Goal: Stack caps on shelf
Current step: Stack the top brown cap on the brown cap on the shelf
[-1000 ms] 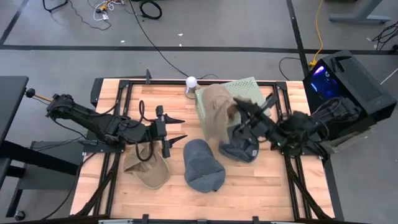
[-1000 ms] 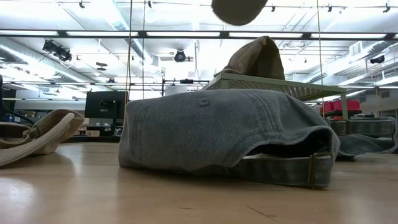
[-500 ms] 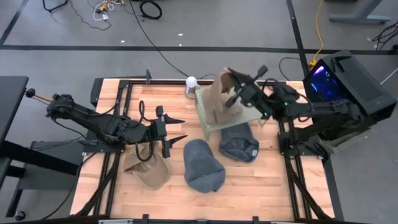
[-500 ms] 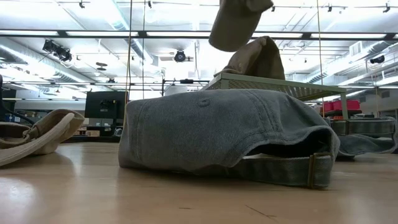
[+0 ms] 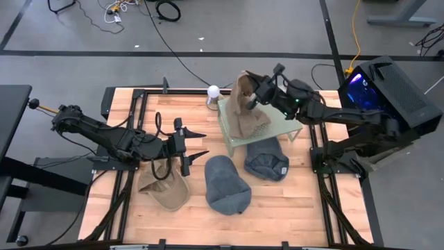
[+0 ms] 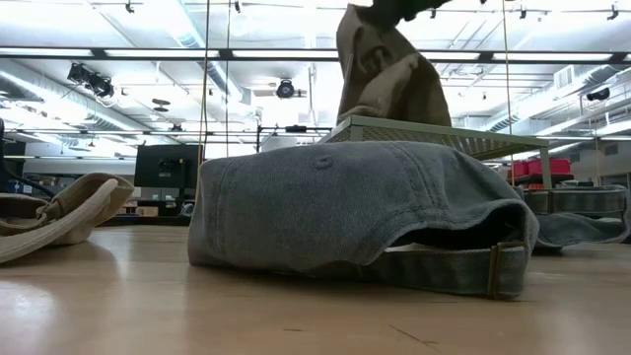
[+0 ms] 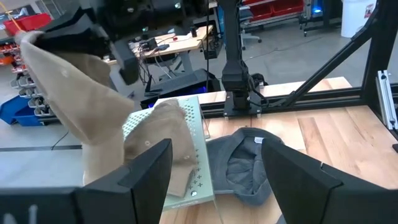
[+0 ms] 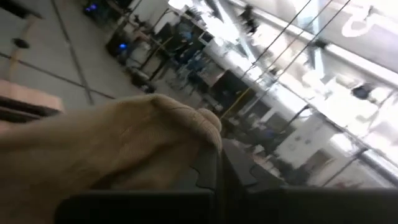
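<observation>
1. From the high view I see my right gripper (image 5: 251, 99) over the far end of the green shelf (image 5: 284, 125). Its fingers are pinched tight on a tan cap (image 5: 243, 114), which hangs down onto the shelf. I think I am in the middle of putting this cap on the pile. Next I should lower it so it sits flat, then let go.
2. Same view: my left gripper (image 5: 196, 144) waits over the table (image 5: 305, 208), fingers wide apart, holding nothing. Another tan cap (image 5: 166, 189) lies just beside it. Two blue-grey caps lie in front of the shelf, one in the middle (image 5: 227, 184) and one (image 5: 267, 161) tucked against the shelf's near edge.
3. From the low view the held cap hangs from the top of the picture and touches a tan cap already on the shelf (image 6: 434, 133). The big blue-grey cap (image 6: 355, 217) fills the front.
4. From the left wrist view the held cap (image 7: 68, 106) hangs at the shelf's end. The cap could slide off that edge, so I would set it closer to the middle. The table beside the shelf has open room.
5. From the right wrist view I see tan cloth (image 8: 112, 149) clamped in my fingers
</observation>
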